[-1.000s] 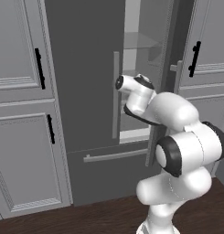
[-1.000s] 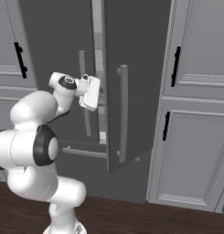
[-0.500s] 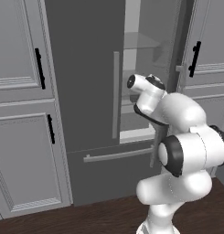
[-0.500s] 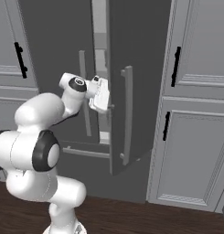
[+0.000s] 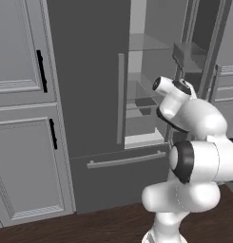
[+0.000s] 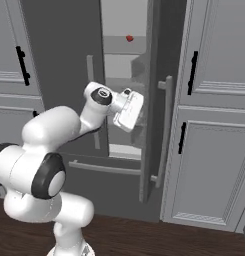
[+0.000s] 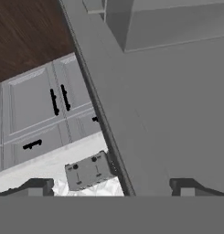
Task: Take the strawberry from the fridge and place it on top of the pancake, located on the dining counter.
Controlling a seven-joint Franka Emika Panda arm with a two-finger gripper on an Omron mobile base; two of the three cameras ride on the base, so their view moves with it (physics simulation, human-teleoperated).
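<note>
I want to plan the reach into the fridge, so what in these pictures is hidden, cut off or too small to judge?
- Strawberry: a tiny red speck in the right base view; shape and exact seat on its shelf are too small to tell.
- Claw: hand view shows just the fingertips at the bottom edge.
- Fridge interior: left base view, lower shelves partly hidden by the arm.
- Open right door: right base view, blocks the interior's right side.
</note>
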